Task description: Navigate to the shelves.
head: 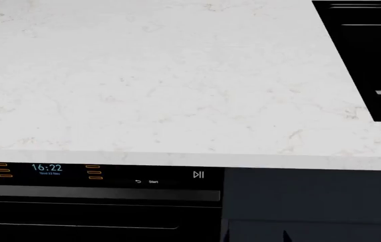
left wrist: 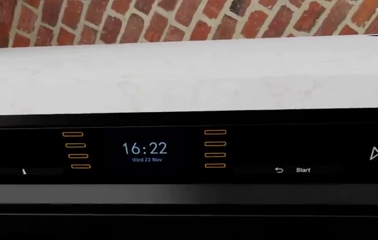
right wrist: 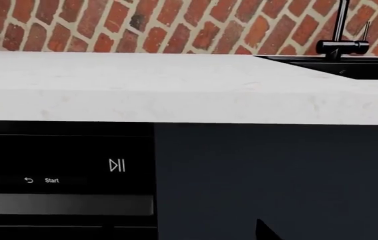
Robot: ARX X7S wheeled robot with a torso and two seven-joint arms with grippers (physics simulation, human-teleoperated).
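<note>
Only my right hand's fingertips are showing, spread apart, so I cannot tell whether the left hand's are spread or pressed together. Nearest, I am facing a black appliance panel (left wrist: 175, 155) reading 16:22, sitting under the white marble countertop (head: 150, 85). Beyond it, a black sink (head: 372, 60), a faucet (right wrist: 342, 35) and a brick wall (left wrist: 175, 20) are showing; no shelves are appearing.

Right claw (right wrist: 266, 233): only two black pointed tips showing, spread apart.
</note>
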